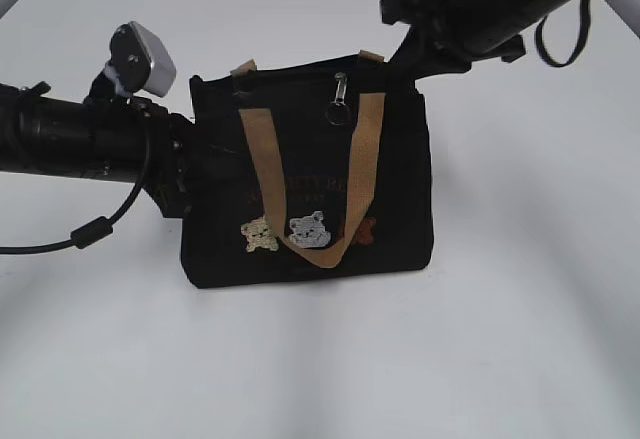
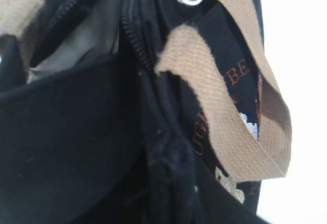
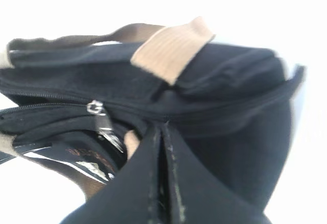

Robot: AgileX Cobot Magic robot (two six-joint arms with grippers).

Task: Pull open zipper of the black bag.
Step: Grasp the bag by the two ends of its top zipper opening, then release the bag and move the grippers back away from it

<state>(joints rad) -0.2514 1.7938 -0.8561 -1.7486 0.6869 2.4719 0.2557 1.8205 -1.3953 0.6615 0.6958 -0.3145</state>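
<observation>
While the black bag stands upright on the white table, everything here can be placed from the bag itself. At its left end the left gripper presses against the side panel, fingers narrowly apart; its wrist view is filled with dark fabric, so it looks pinched on the bag's end, though the pads themselves are hidden. Along the bag's top edge runs the zipper, its long axis going from the left end to the right end. The silver pull sits a little right of the middle of that edge, hanging down the front face with its key-ring between the 2 legs of the front tan strap. At the bag's top right corner the right gripper has its 2 fingers pressed together; whether a fold of cloth is caught between them I cannot tell. In its wrist view the pull lies to the left of the fingertips, along the zip line, apart from them. The right arm is clearly the nearer one to the pull, but its gripper is probably about to open first.
</observation>
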